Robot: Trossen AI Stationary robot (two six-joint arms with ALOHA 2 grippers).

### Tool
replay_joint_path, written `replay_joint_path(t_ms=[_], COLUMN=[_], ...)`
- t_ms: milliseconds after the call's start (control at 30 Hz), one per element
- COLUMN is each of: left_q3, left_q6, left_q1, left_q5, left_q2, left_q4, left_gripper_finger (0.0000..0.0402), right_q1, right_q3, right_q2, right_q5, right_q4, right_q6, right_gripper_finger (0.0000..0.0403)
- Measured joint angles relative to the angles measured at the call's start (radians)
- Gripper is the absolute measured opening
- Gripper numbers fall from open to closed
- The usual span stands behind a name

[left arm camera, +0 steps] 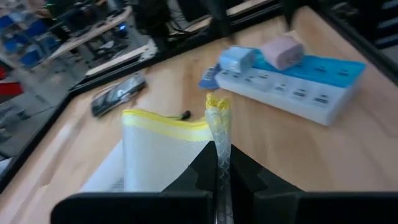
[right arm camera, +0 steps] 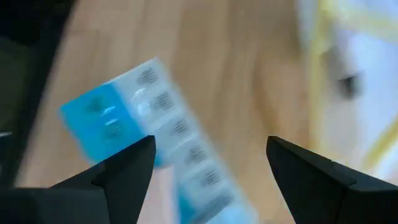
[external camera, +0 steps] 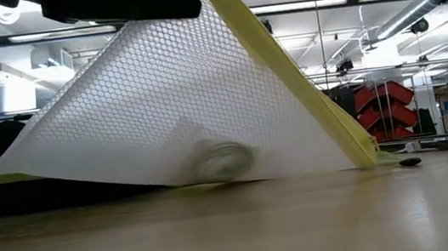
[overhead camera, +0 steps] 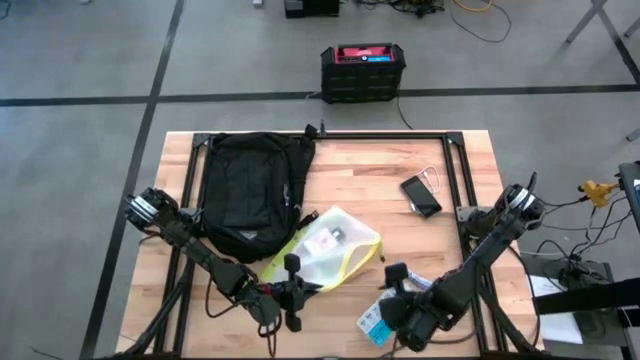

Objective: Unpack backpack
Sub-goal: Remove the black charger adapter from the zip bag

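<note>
Your left pincer (left arm camera: 219, 177) pinches the yellow edge of the mesh pouch (overhead camera: 330, 245), lifting it beside the backpack (overhead camera: 248, 195) lying at the tabletop's (overhead camera: 450, 170) left rear. Your right pincer (right arm camera: 208, 165) hovers spread over the blue and white pill organizer. The thin edge may slip free if you tug sharply.

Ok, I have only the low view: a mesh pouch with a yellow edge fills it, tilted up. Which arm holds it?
Observer: The left end effector is shut on the yellow edge of the pouch.
Operator: And the other arm?
Observer: The right end effector is open, above a blue and white box.
Operator: Where is the backpack?
Observer: The backpack lies flat beside the pouch, on the left arm's side.
</note>
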Motion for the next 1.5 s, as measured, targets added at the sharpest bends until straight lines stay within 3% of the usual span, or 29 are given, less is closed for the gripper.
replay_joint_path(t_ms=[133, 267, 433, 500, 667, 867, 1133, 1333, 1400, 1500], left_q3=[0.000, 0.000, 0.000, 0.000, 0.000, -0.002, -0.002, -0.003, -0.003, -0.003], left_q6=[0.078, 0.094, 0.031, -0.003, -0.034, -0.066, -0.073, -0.119, -0.122, -0.121], left_q1=[-0.045, -0.091, -0.116, -0.116, -0.115, -0.115, -0.116, -0.114, -0.116, -0.116], left_q5=[-0.002, -0.001, -0.009, -0.021, -0.043, -0.080, -0.073, -0.073, -0.072, -0.072], left_q2=[0.000, 0.000, 0.000, 0.000, 0.000, 0.000, 0.000, 0.000, 0.000, 0.000], left_q4=[0.000, -0.002, -0.034, -0.048, -0.084, -0.086, -0.080, -0.084, -0.084, -0.084], left_gripper_finger=[0.0000, 0.0000, 0.0000, 0.0000, 0.0000, 0.0000, 0.0000, 0.0000, 0.0000, 0.0000], right_q1=[-0.088, -0.181, -0.293, -0.311, -0.313, -0.335, -0.441, -0.507, -0.509, -0.502], right_q3=[-0.014, -0.067, -0.144, -0.163, -0.175, -0.209, -0.263, -0.267, -0.263, -0.262], right_q2=[0.005, 0.009, 0.010, 0.010, 0.010, 0.010, 0.010, 0.010, 0.010, 0.010], right_q5=[0.000, -0.046, -0.214, -0.272, -0.281, -0.367, -0.282, 0.051, 0.050, -0.070], right_q4=[0.011, 0.144, 0.343, 0.396, 0.427, 0.441, 0.467, 0.470, 0.469, 0.492], right_q6=[-0.047, -0.136, -0.175, -0.180, -0.169, -0.079, -0.035, 0.068, 0.079, 0.082], right_gripper_finger=[0.0258, 0.0215, 0.0161, 0.0139, 0.0089, 0.0032, 0.0002, 0.0002, 0.0002, 0.0002])
